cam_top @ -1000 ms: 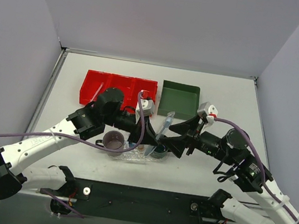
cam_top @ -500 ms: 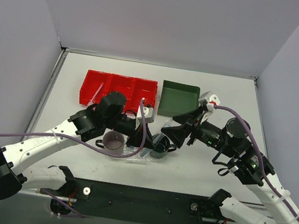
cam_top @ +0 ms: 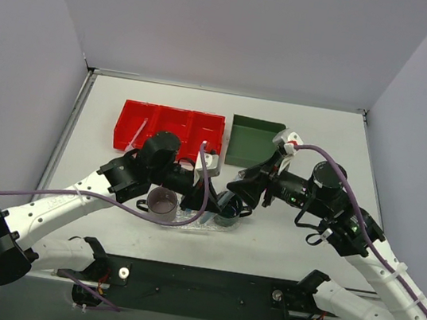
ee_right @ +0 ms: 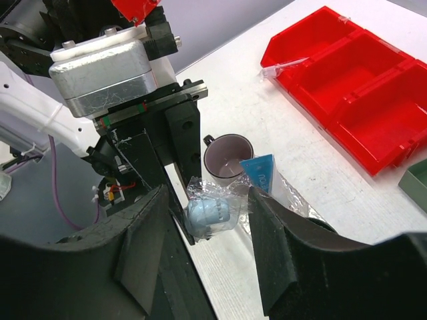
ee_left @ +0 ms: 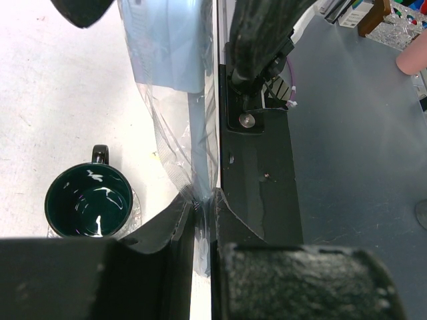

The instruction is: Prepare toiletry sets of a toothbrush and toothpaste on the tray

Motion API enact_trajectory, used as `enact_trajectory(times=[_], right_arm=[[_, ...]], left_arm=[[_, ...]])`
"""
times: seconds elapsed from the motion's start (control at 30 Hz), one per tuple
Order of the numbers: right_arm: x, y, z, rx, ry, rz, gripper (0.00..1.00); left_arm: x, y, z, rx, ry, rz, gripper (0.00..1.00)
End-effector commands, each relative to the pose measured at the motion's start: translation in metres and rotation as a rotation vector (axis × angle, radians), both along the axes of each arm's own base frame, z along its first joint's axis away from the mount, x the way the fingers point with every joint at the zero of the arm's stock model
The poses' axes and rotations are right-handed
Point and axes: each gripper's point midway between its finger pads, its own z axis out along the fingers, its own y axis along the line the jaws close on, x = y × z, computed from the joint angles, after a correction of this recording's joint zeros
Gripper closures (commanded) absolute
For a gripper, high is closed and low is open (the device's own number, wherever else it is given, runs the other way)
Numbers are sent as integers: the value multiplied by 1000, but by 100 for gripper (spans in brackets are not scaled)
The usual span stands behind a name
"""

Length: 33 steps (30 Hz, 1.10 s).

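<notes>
My left gripper (ee_left: pixel 203 203) is shut on the lower end of the light-blue toothbrush (ee_left: pixel 167 47), which is sealed in a clear crinkly wrapper and sticks out ahead of the jaws. In the right wrist view the toothbrush's head (ee_right: pixel 208 215) sits between the spread fingers of my open right gripper (ee_right: pixel 208 200), which do not touch it. The toothpaste (ee_right: pixel 261 175) shows a blue flat end by the mauve cup; its cap is hidden. Both grippers (cam_top: pixel 196 196) (cam_top: pixel 234 195) meet over the clear bumpy tray (cam_top: pixel 186 223).
A mauve cup (cam_top: pixel 163 202) and a dark green mug (ee_left: pixel 89 200) stand on the tray. The red three-compartment bin (cam_top: pixel 170 128) and the dark green square bin (cam_top: pixel 252 142) sit behind. The arms' black mounting plate (cam_top: pixel 202 287) lies at the near edge.
My right gripper has moved left and closed in on the left gripper, its fingers now either side of the toothbrush head. The left gripper shifted slightly, the toothbrush still in it.
</notes>
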Motion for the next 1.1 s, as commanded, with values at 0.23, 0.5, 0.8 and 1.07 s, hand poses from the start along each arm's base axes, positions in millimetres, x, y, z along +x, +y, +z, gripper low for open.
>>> enact_trajectory(times=[0.23, 0.5, 0.8, 1.07], right_arm=[[-2, 6, 13, 38, -9, 50, 57], [-2, 6, 15, 41, -14, 62, 80], [-4, 4, 17, 43, -26, 62, 99], [-3, -11, 16, 32, -104, 1, 100]], left_arm=[[-3, 0, 13, -42, -47, -20, 100], [-2, -1, 12, -38, -43, -16, 100], [1, 0, 16, -35, -32, 6, 53], [48, 38, 43, -120, -15, 241, 27]])
